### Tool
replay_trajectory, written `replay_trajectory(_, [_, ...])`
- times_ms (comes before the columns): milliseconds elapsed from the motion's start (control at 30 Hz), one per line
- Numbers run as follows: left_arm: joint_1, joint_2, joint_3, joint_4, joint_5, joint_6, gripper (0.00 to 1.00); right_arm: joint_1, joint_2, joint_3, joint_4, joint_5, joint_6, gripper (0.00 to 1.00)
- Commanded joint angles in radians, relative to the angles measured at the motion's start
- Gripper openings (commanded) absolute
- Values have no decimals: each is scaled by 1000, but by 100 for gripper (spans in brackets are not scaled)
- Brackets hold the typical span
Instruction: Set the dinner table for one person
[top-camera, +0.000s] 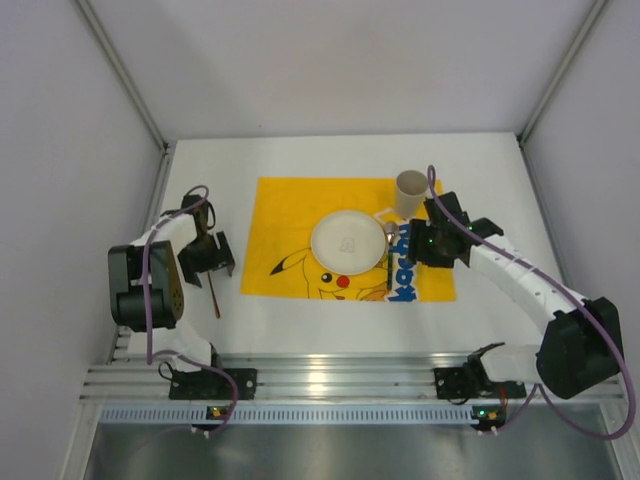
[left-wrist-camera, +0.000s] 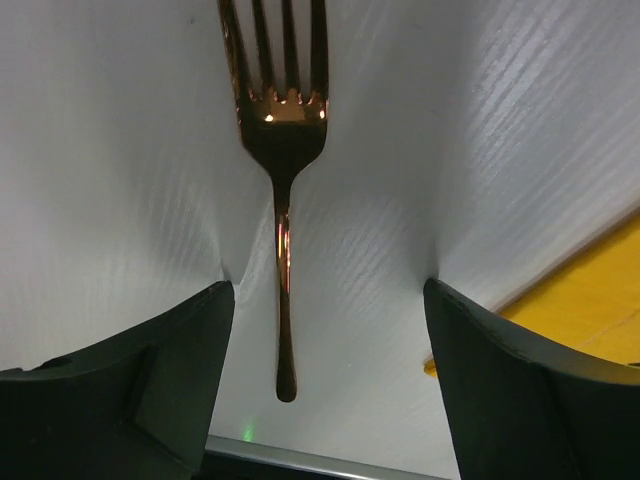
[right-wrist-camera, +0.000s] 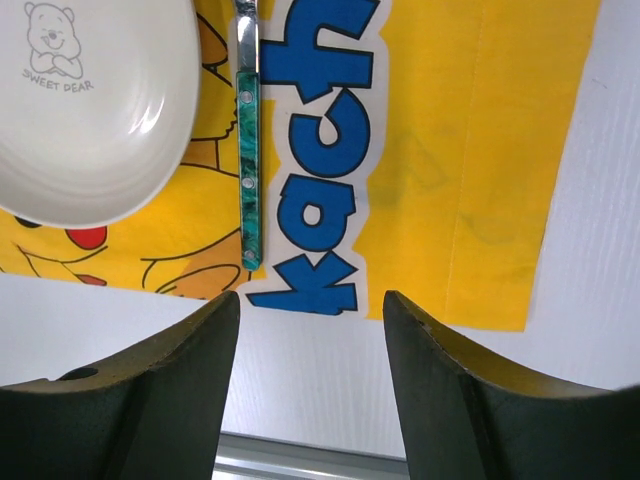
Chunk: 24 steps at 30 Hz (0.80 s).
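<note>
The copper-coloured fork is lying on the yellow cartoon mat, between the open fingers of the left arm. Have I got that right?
Not quite. The fork lies on the bare white dinner table, beside the yellow mat, not on it; the left wrist view shows this. It does lie between the open fingers of the left end effector.

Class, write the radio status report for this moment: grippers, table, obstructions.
Left gripper open, straddling fork on table. Right gripper open, empty, above mat by spoon. Plate and spoon set on mat. Nothing blocking.
</note>
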<state>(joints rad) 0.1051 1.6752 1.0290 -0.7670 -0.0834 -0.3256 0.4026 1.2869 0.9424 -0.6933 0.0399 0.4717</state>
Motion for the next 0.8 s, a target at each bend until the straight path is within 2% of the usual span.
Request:
replay_trajectory(0, [36, 68, -14, 43, -6, 59, 81, -10, -35, 9, -44, 25, -16, 60])
replay_trajectory(100, [80, 119, 9, 70, 19, 83, 75, -16, -34, 18, -58, 26, -25, 60])
replay_trajectory(167, [107, 142, 14, 90, 33, 94, 65, -21, -31, 30, -74, 32, -36, 60])
replay_trajectory(200, [113, 173, 17, 98, 54, 97, 50, -24, -29, 33, -81, 35, -39, 60])
replay_trajectory(300, [116, 236, 10, 132, 68, 103, 26, -41, -18, 56, -98, 37, -53, 60])
replay_trajectory(367, [116, 256, 2, 152, 57, 97, 13, -53, -9, 70, -109, 37, -62, 60])
replay_trajectory(400, [114, 255, 0, 158, 36, 99, 11, -54, -9, 82, -118, 38, -68, 60])
replay_trajectory(433, [116, 253, -3, 169, 24, 100, 0, -64, -3, 88, -121, 40, -70, 60])
replay_trajectory(567, [117, 258, 28, 137, -27, 109, 0, -85, 12, 121, -137, 38, -82, 60])
replay_trajectory(633, [116, 232, 54, 118, 5, 105, 0, -102, 25, 153, -155, 38, -94, 60])
replay_trajectory(767, [111, 92, 104, 107, 53, 109, 0, -120, 38, 205, -178, 40, -116, 60])
